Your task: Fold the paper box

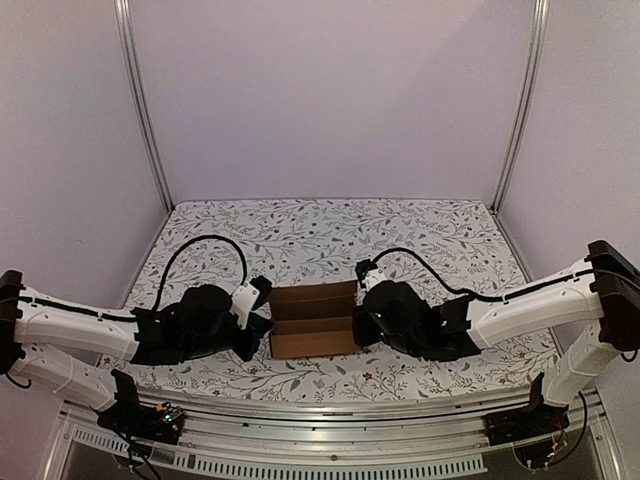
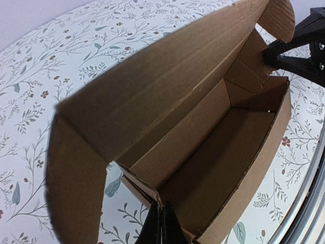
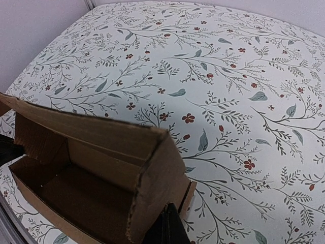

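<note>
- Near the front edge of the flowered table (image 1: pixel 330 230), midway between the two arms, sits the paper box (image 1: pixel 313 320). Its tray is formed and open on top, and its long lid (image 2: pixel 152 86) is raised along the far side.
- At the box's left end, the left gripper (image 1: pixel 258 322) has its fingers pressed together. The right gripper (image 1: pixel 365 318), at the opposite end, is closed the same way.
- Each tip is right against an end wall. I cannot tell whether cardboard is pinched between the fingers or only touched.
- My guess is that the ends are being steadied before the lid comes over, so the job looks well along but not finished.
- The box looks light. If one arm pushes harder than the other, it could slide or twist on the cloth.
- Squeezing inward from both ends could buckle the end walls or pop the tucked side panels loose.
- The lid's rounded ear (image 2: pixel 279 20) sits just beside the right gripper. It could snag there as the lid swings and crease in the wrong place.
</note>
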You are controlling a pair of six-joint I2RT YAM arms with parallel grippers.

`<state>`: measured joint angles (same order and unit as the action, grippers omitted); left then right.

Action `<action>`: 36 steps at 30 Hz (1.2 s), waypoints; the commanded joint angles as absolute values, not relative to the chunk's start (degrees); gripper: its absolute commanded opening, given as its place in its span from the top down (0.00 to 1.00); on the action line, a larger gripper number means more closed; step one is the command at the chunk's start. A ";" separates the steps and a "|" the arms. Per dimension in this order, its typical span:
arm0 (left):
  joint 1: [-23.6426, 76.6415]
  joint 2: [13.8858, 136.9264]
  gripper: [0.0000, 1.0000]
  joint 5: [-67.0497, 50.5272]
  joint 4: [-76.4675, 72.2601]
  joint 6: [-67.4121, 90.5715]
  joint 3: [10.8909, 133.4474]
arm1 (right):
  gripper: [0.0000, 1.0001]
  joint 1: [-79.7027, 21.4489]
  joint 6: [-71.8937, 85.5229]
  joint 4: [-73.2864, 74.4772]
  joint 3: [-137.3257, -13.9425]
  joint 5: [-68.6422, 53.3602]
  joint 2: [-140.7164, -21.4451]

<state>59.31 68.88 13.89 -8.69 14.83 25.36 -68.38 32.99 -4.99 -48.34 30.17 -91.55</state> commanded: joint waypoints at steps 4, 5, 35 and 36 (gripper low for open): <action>62.31 69.46 1.00 14.92 -5.37 16.03 25.71 | 1.00 -70.54 35.49 -5.62 -46.26 32.61 -93.08; 62.58 69.40 1.00 15.31 -5.10 16.14 25.79 | 1.00 -70.71 35.59 -5.62 -46.12 32.75 -93.08; 67.42 81.58 1.00 28.13 -2.84 20.67 32.17 | 0.31 -73.45 29.55 -5.34 -42.22 26.36 -77.55; 67.60 81.97 1.00 28.37 -3.00 20.74 32.33 | 0.31 -73.44 29.04 -4.79 -42.05 26.21 -76.33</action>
